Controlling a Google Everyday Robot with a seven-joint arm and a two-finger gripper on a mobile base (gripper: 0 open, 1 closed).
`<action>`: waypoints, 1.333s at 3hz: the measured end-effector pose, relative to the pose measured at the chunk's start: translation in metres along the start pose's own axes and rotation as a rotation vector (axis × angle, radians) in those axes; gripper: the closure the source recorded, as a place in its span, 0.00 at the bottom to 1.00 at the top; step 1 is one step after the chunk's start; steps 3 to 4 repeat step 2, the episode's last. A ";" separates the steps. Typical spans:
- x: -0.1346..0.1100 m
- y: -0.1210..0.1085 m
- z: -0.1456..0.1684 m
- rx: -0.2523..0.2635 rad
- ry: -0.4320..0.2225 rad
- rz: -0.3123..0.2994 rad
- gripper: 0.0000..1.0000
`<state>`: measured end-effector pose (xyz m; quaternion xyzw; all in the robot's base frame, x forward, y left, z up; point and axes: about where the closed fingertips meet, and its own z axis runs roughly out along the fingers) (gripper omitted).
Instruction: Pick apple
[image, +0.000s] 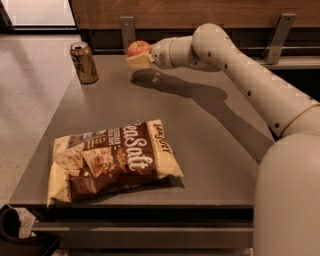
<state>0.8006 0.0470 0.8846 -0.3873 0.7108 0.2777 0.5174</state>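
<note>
The apple (138, 48) is small, round and red-orange. It sits in my gripper (137, 56) at the far middle of the table, held a little above the grey tabletop (210, 135). Its shadow falls on the table just below. The gripper is shut on the apple, and a cream finger (141, 61) shows under it. My arm (240, 65) reaches in from the right.
A brown-gold drink can (84, 62) stands upright at the far left of the table, left of the apple. A brown and cream snack bag (112, 160) lies flat near the front edge. A wooden wall with metal brackets (278, 37) runs behind the table.
</note>
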 end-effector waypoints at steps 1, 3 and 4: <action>-0.017 0.006 -0.030 0.037 0.014 -0.022 1.00; -0.036 0.012 -0.070 0.079 -0.013 -0.059 1.00; -0.036 0.012 -0.070 0.079 -0.013 -0.059 1.00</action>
